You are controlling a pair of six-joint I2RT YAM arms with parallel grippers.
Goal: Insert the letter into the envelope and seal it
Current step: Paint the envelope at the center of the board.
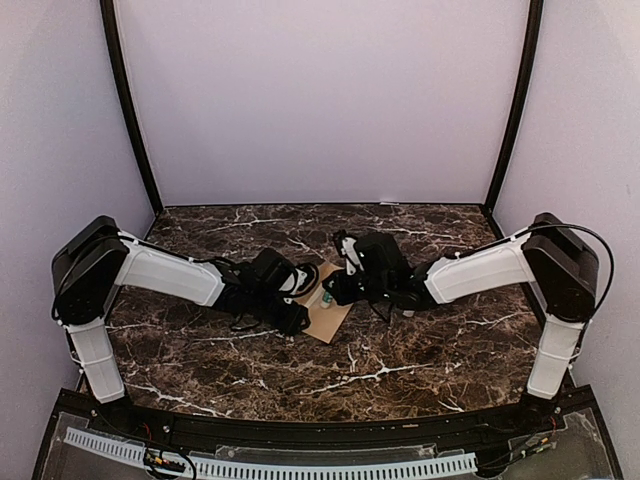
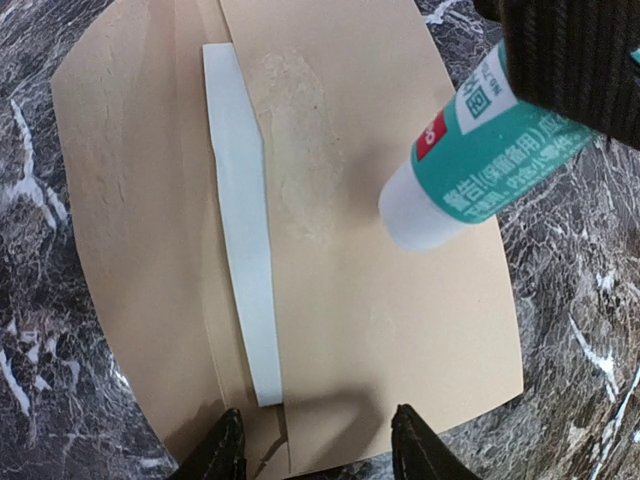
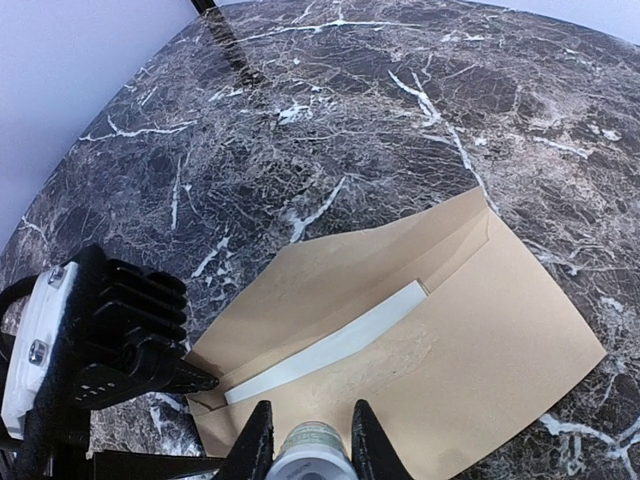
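low, right arm (image 1: 475, 272) over envelope (image 1: 336, 318)

Matt kraft-paper envelope (image 2: 400, 330), glossy plastic glue stick (image 2: 470, 165) & polished marble-look table (image 3: 400, 100).

The white left arm (image 1: 170, 273) and right arm (image 1: 480, 272) are reaching inward toward the frame's centre, left gripper (image 2: 320, 452) holding its fingers apart, right gripper (image 3: 308, 440) pinching a white-and-teal glue stick (image 2: 470, 150).

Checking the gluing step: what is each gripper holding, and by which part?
The right gripper holds the glue stick by its body, white end toward the envelope. The left gripper holds nothing.
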